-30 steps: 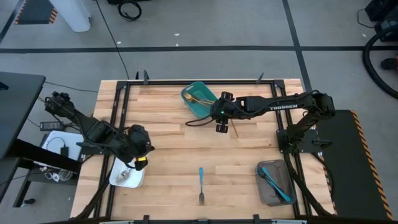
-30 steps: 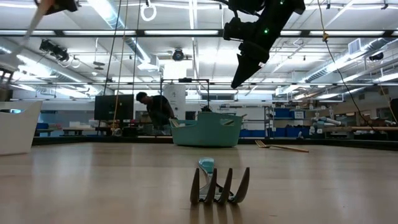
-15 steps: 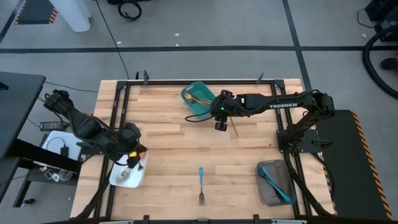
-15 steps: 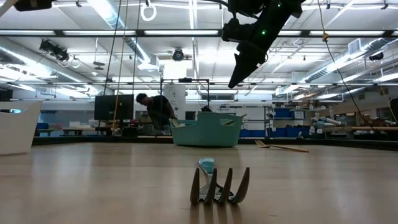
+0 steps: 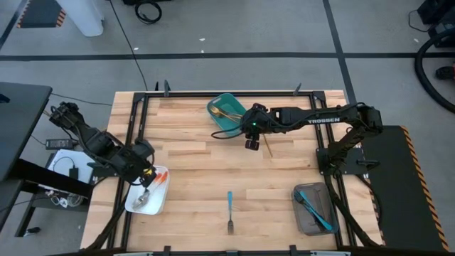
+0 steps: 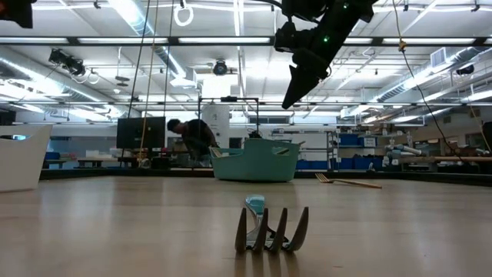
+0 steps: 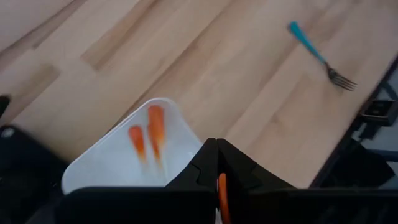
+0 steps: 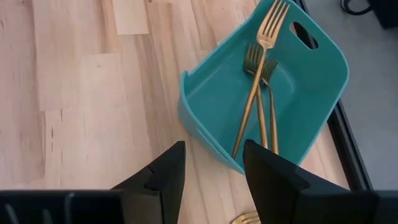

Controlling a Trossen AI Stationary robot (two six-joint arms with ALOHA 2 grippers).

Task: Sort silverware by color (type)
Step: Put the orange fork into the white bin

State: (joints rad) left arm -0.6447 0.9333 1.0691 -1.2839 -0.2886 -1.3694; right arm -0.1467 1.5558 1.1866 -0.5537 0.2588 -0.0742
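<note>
My left gripper (image 5: 147,175) hangs over the white tray (image 5: 135,205) at the near left, shut on an orange-handled utensil (image 5: 159,177). Two orange-handled pieces (image 7: 148,135) lie in that tray. A blue-handled fork (image 5: 229,209) lies flat on the table near the front edge. The teal bin (image 8: 323,68) at the far middle holds three gold forks (image 8: 260,93). Another gold fork (image 5: 269,146) lies on the table beside the bin. My right gripper (image 8: 211,171) hovers open above the bin's near side, nothing between its fingers. My left gripper pinches the utensil's orange handle (image 7: 222,198) between its two shut fingers, coming from above at a slant. A stretch of the handle (image 5: 161,176) shows at the fingers. The utensil is lifted clear over the tray; its other end is hidden by the gripper.
A grey tray (image 5: 304,219) at the near right holds blue-handled utensils (image 5: 314,210). A black frame rail (image 5: 227,93) runs along the table's far edge. Bare wood lies between the blue fork and the teal bin. A person (image 6: 192,138) stands far behind the table.
My left gripper has moved toward the table's left edge, over the white tray, and its wrist has rolled. The utensil's metal head, which hung below the gripper, is now hidden. The gripper stays shut on it.
</note>
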